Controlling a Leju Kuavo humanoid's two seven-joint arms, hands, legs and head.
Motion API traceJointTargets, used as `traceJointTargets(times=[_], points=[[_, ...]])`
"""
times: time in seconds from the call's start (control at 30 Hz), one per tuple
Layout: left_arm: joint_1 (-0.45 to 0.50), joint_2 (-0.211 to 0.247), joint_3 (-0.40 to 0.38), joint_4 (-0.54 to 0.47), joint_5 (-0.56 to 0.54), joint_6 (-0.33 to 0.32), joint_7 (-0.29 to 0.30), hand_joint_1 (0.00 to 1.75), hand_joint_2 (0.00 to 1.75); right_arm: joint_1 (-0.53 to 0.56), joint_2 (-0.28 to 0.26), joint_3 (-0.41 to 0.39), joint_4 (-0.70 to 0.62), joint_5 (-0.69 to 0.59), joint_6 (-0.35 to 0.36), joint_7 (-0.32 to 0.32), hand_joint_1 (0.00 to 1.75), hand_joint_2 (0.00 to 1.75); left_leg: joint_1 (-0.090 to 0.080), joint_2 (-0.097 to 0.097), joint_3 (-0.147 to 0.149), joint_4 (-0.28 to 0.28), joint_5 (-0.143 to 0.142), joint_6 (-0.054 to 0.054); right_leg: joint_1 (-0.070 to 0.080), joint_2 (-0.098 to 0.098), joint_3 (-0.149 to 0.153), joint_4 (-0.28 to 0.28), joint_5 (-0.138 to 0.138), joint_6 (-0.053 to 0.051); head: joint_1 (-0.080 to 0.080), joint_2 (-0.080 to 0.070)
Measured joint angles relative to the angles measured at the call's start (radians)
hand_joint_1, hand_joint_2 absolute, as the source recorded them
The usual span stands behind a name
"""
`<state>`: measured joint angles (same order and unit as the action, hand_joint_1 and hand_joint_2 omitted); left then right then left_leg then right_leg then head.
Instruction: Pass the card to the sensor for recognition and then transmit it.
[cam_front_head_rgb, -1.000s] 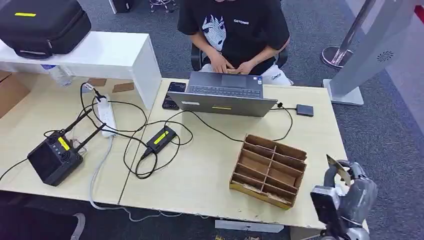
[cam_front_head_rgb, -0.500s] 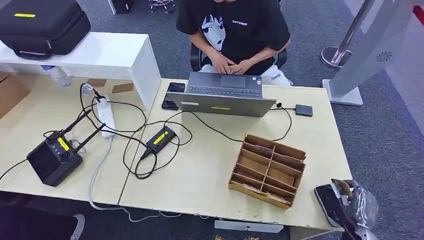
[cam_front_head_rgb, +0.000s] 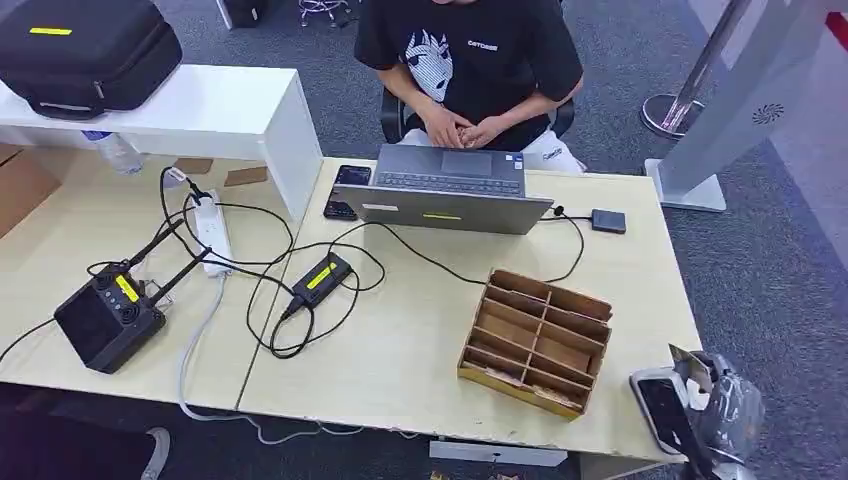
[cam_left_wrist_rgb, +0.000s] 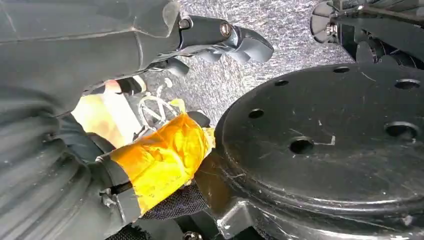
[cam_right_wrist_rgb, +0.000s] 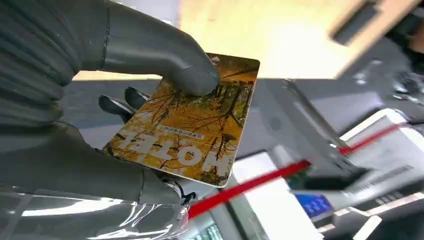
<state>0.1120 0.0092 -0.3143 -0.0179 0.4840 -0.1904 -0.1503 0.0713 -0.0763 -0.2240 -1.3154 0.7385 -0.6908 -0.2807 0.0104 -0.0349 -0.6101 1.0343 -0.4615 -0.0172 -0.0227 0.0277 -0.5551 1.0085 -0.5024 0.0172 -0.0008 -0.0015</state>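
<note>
My right hand is off the table's front right corner and holds a card that stands up from its fingers. Close up, the card has an orange autumn-forest print with white letters, pinched between the thumb and the dark fingers beneath. A small black sensor box lies at the far right of the table, wired to the laptop. Well away from it, my left hand hangs low by the robot's body with its fingers apart and nothing in them.
An open wooden divider box sits just left of my right hand. A person sits behind the laptop with hands at its far edge. A phone, cables, a power strip and a black radio unit cover the left side.
My right hand has sunk lower and drifted slightly right, away from the divider box, still holding the card. The person's hands shifted a little at the laptop.
</note>
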Motion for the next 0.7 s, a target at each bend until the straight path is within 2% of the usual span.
traceJointTargets(times=[0.1,0.2,0.27,0.43,0.6,0.7], points=[[0.001,-0.001,-0.013,0.0,0.012,0.001,0.0,0.0,1.75,0.02,0.018,0.022,-0.101,0.007,-0.003,-0.023,1.75,1.75,0.0,0.0,0.0,0.0,0.0,0.0,0.0,0.0,0.0,0.0,0.0,0.0,0.0,0.0],[0.001,-0.001,-0.027,0.0,0.02,-0.001,0.0,0.0,1.75,0.03,0.02,0.066,-0.189,0.027,-0.001,-0.004,1.75,1.75,0.001,0.001,0.0,-0.001,0.0,0.0,0.001,0.0,0.0,0.0,-0.001,-0.001,0.0,0.0],[0.001,0.0,-0.039,0.0,0.027,-0.005,0.0,0.0,1.75,0.014,0.016,0.109,-0.219,-0.009,0.04,-0.005,1.75,1.75,0.001,0.001,-0.001,-0.001,0.0,0.0,0.001,0.001,0.0,0.001,-0.001,-0.001,0.0,0.0],[-0.005,0.017,-0.077,0.0,0.024,-0.036,0.0,0.0,1.75,-0.179,-0.035,0.316,-0.185,-0.029,0.192,0.041,1.75,1.75,0.001,0.004,-0.001,-0.001,0.003,-0.002,0.001,0.004,-0.002,0.001,0.002,-0.001,0.0,0.0],[-0.015,0.035,-0.114,0.0,0.008,-0.063,0.002,0.0,1.75,-0.418,-0.032,0.48,-0.041,-0.039,0.292,0.098,1.75,1.75,0.001,0.003,-0.002,-0.001,0.007,-0.003,0.001,0.004,-0.003,0.002,0.005,-0.002,0.0,0.0],[-0.019,0.048,-0.135,0.0,0.002,-0.075,0.004,0.0,1.75,-0.553,-0.004,0.573,0.091,-0.068,0.331,0.128,1.75,1.75,0.001,0.003,-0.002,-0.001,0.007,-0.003,0.001,0.004,-0.003,0.003,0.005,-0.002,0.0,0.0]])
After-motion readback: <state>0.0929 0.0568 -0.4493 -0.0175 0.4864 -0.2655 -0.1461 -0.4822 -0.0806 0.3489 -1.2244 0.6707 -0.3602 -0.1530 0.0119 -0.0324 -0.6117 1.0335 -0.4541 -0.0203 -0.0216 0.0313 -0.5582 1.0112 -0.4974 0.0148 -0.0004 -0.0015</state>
